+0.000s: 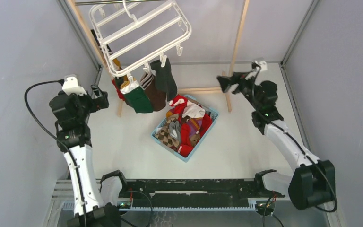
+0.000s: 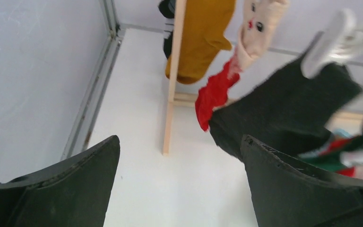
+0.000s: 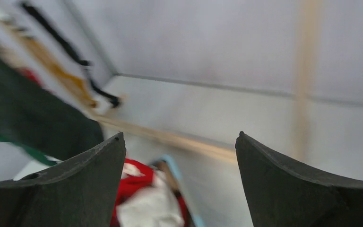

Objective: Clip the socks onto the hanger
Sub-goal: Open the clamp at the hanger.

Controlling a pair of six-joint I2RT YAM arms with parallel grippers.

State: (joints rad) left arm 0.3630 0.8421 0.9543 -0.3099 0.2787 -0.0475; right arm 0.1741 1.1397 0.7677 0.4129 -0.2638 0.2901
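Note:
The white hanger (image 1: 139,33) hangs tilted at the top, with several socks (image 1: 144,92) clipped to it: green, brown and dark on its near edge, red and mustard farther back on the left. More socks (image 1: 185,124) fill the light-blue basket (image 1: 159,126) on the table. My left gripper (image 1: 105,100) is open and empty, raised left of the hanging socks. In the left wrist view it (image 2: 179,146) faces a mustard sock (image 2: 201,40), a red one (image 2: 213,94) and a dark one (image 2: 279,113). My right gripper (image 1: 220,82) is open and empty, raised right of the hanger. Its wrist view (image 3: 179,142) shows the basket's socks (image 3: 146,198) blurred.
A wooden rack carries the hanger, with a post (image 1: 237,42) on the right and a foot bar (image 1: 198,90) on the table. Its left post shows in the left wrist view (image 2: 172,94). Grey walls close in the table on three sides.

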